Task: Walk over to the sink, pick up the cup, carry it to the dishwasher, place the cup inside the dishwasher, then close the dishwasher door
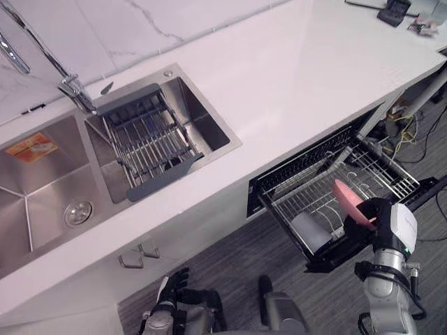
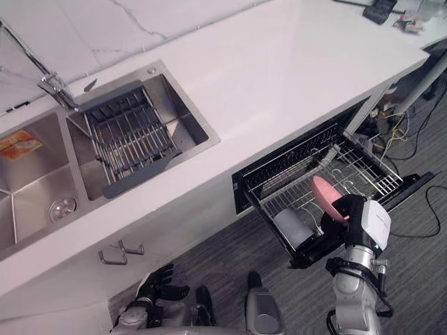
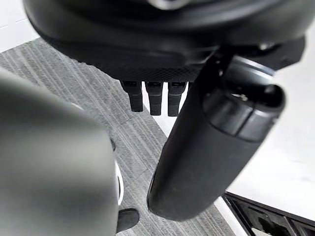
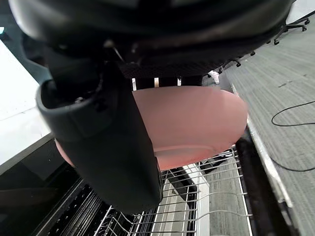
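My right hand (image 1: 383, 218) is shut on the pink dish (image 1: 348, 200), thumb and fingers pinching its rim. In the right wrist view the dish (image 4: 197, 123) hangs tilted just above the wire rack (image 4: 206, 206). The dishwasher's rack (image 1: 380, 166) is pulled out from under the counter, its dark front panel (image 1: 342, 259) facing me. Inside the rack, at its near left corner, lies a grey cup (image 1: 311, 232). My left hand (image 1: 171, 285) hangs low by the cabinet front, open and holding nothing, its fingers (image 3: 155, 96) straight.
A double steel sink (image 1: 42, 188) with a grey drainer rack (image 1: 147, 139) and a faucet (image 1: 73, 91) is set in the white counter (image 1: 293, 77) to the left. A dark device (image 1: 394, 10) lies at the counter's far end. Loose cables (image 1: 405, 129) trail on the floor beyond the dishwasher.
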Available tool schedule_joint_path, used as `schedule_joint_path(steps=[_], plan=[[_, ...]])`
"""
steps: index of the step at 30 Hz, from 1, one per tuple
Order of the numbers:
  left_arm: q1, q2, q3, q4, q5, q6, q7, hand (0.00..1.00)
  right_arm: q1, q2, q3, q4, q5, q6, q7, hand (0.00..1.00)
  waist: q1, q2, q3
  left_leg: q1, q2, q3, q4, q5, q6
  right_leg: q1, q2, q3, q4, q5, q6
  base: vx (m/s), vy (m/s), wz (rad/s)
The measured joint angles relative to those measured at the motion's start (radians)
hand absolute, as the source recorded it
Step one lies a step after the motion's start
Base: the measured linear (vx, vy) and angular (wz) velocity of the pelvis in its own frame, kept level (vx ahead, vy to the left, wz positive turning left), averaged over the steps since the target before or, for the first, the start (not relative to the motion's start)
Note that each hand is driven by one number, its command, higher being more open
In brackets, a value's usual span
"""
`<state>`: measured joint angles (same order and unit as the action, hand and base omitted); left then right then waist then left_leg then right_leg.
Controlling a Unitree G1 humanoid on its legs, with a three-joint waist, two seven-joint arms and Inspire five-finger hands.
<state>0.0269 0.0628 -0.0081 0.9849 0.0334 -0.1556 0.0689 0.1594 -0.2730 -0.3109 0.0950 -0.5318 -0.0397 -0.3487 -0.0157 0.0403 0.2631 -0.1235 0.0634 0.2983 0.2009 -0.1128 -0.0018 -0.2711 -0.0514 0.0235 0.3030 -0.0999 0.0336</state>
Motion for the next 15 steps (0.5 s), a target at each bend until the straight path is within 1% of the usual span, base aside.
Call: schedule_joint_path(steps=[2,3,6,9,11,13,15], plan=[[-0.018,0.000,0.000,-0.002,-0.014,-0.003,0.002,0.90,-0.033,-0.014,-0.002,0.000,0.016,0.007,-0.002,0.30,0.008,-0.001,0.019,-0.043,0.006,0.000,0.028,-0.006,0.001,-0.036,0.000,-0.004,0.016,-0.001,-0.002,-0.07,-0.044,0.05],[-0.026,0.000,0.000,-0.005,-0.017,-0.003,0.002,0.90,-0.053,-0.018,-0.004,0.000,0.034,0.008,-0.004,0.30,0.009,0.006,0.031,-0.054,0.009,0.000,0.039,-0.008,0.001,-0.046,0.000,-0.006,0.022,-0.001,-0.002,-0.04,-0.031,0.04],[-0.053,0.000,-0.003,-0.017,-0.029,-0.005,0.011,0.90,-0.114,-0.042,-0.006,0.005,0.061,0.013,-0.009,0.30,0.020,0.006,0.077,-0.089,0.018,0.006,0.070,-0.017,0.002,-0.074,0.002,-0.006,0.033,0.000,-0.002,0.00,0.000,0.00],[-0.056,0.002,-0.003,-0.037,-0.044,-0.008,0.018,0.90,-0.171,-0.051,-0.006,0.031,0.102,0.015,-0.014,0.30,0.026,0.002,0.094,-0.115,0.024,0.014,0.084,-0.023,0.003,-0.097,0.004,-0.003,0.040,0.007,-0.010,0.03,-0.002,-0.02],[-0.068,0.009,-0.019,-0.042,-0.068,-0.019,0.020,0.90,-0.239,-0.061,-0.005,0.082,0.137,0.016,-0.022,0.30,0.030,0.001,0.121,-0.125,0.025,0.021,0.089,-0.026,0.002,-0.105,0.002,-0.001,0.044,0.007,-0.010,0.06,0.004,0.01],[-0.074,0.010,-0.020,-0.042,-0.074,-0.023,0.021,0.90,-0.274,-0.066,-0.003,0.107,0.150,0.016,-0.022,0.30,0.032,0.000,0.124,-0.140,0.025,0.024,0.090,-0.026,0.002,-0.120,0.002,0.000,0.044,0.007,-0.010,0.05,0.003,0.00],[-0.088,0.010,-0.020,-0.042,-0.076,-0.024,0.022,0.90,-0.318,-0.079,0.005,0.142,0.158,0.017,-0.022,0.30,0.035,0.000,0.142,-0.145,0.025,0.029,0.090,-0.026,0.002,-0.127,0.001,0.001,0.045,0.007,-0.009,0.02,-0.001,0.00]])
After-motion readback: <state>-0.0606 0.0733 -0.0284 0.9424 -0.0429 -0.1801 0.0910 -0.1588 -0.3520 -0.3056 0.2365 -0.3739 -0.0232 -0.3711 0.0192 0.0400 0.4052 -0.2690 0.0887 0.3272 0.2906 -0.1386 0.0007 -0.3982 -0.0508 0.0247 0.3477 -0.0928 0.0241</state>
